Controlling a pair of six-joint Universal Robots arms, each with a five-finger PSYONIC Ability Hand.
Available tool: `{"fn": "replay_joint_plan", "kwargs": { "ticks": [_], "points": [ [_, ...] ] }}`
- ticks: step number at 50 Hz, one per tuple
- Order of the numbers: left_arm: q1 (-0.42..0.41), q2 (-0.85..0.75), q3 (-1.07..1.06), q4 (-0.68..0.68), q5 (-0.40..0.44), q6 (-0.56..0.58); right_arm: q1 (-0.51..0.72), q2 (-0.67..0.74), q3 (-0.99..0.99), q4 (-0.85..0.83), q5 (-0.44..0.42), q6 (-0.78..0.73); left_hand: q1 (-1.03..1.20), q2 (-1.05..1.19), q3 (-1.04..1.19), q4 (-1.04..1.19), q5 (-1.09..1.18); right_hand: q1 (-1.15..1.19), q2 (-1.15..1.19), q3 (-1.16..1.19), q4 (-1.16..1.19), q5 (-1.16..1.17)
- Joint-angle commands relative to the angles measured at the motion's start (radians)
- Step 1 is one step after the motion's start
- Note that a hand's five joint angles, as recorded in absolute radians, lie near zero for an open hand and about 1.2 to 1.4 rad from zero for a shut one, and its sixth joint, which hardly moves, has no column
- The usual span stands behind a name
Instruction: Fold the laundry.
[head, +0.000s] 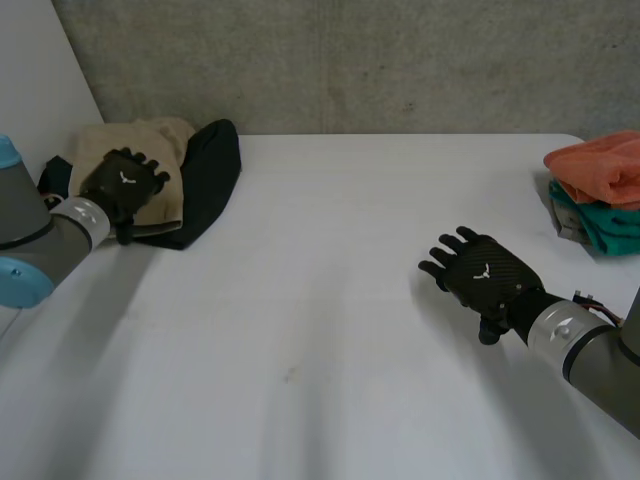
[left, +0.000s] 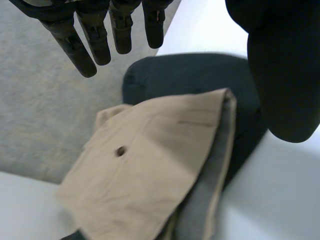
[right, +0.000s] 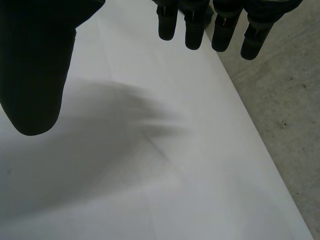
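A heap of laundry lies at the table's far left corner: a tan garment (head: 155, 140) on top of a dark one (head: 210, 165). My left hand (head: 122, 185) hovers over the tan garment (left: 145, 170), fingers (left: 95, 40) straight and spread, holding nothing. In the left wrist view the dark cloth (left: 200, 75) shows beneath the tan one, below my palm. My right hand (head: 483, 275) floats open above bare table at the right, its fingers (right: 192, 30) straight, away from any cloth.
A folded stack stands at the far right edge, an orange piece (head: 600, 165) over a teal one (head: 600, 225). The white table (head: 320, 330) stretches bare between the two arms. A grey wall runs behind the table's far edge.
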Motion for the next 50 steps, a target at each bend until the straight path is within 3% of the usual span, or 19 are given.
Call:
{"fn": "replay_joint_plan", "kwargs": {
  "ticks": [1,10,15,22,24,26,27,30,39,45,50],
  "points": [
    [0.035,-0.104,0.167,0.015,-0.085,0.051,-0.001,0.009,0.006,-0.002,0.028,-0.016,-0.021,-0.027,-0.032,-0.027,-0.047,-0.045,-0.032,-0.03,-0.034,-0.046],
    [0.065,-0.329,0.448,-0.014,-0.091,0.2,-0.013,0.011,0.027,-0.018,0.03,-0.031,-0.021,-0.027,-0.032,-0.027,-0.047,-0.045,-0.032,-0.03,-0.034,-0.046],
    [0.076,-0.446,0.602,-0.095,-0.057,0.28,-0.03,0.008,0.038,-0.031,0.028,-0.04,-0.021,-0.027,-0.032,-0.027,-0.047,-0.045,-0.032,-0.03,-0.034,-0.046],
    [0.075,-0.527,0.719,-0.14,-0.054,0.272,-0.039,0.006,0.043,-0.037,0.03,-0.04,-0.021,-0.027,-0.032,-0.027,-0.047,-0.045,-0.032,-0.03,-0.034,-0.046],
    [0.07,-0.529,0.727,-0.137,-0.051,0.258,-0.039,0.009,0.043,-0.04,0.03,-0.042,0.389,0.383,0.378,0.383,0.363,-0.045,-0.032,-0.03,-0.034,-0.046],
    [0.066,-0.518,0.716,-0.134,-0.049,0.242,-0.039,0.011,0.044,-0.042,0.03,-0.042,0.952,0.945,0.94,0.945,0.926,-0.045,-0.032,-0.03,-0.034,-0.046],
    [0.055,-0.492,0.691,-0.126,-0.057,0.223,-0.039,0.011,0.043,-0.042,0.031,-0.045,1.198,1.192,1.187,1.192,1.172,-0.045,-0.032,-0.03,-0.034,-0.046],
    [0.033,-0.428,0.628,-0.084,-0.069,0.182,-0.038,0.012,0.043,-0.043,0.037,-0.048,1.201,1.195,1.19,1.195,1.175,-0.045,-0.032,-0.03,-0.034,-0.046],
    [-0.088,-0.043,0.255,0.243,-0.117,-0.056,-0.035,0.019,0.041,-0.045,0.056,-0.063,1.201,1.195,1.19,1.195,1.175,-0.045,-0.032,-0.03,-0.034,-0.046],
    [-0.209,0.166,0.114,0.228,-0.16,-0.272,-0.042,0.014,0.03,-0.049,0.089,-0.051,1.201,1.195,1.19,1.195,1.175,-0.045,-0.032,-0.03,-0.034,-0.046],
    [-0.371,0.279,0.045,0.126,-0.216,-0.551,-0.056,-0.003,0.016,-0.051,0.148,-0.004,1.201,1.195,1.19,1.195,1.175,-0.045,-0.032,-0.03,-0.034,-0.046]
  ]
}}
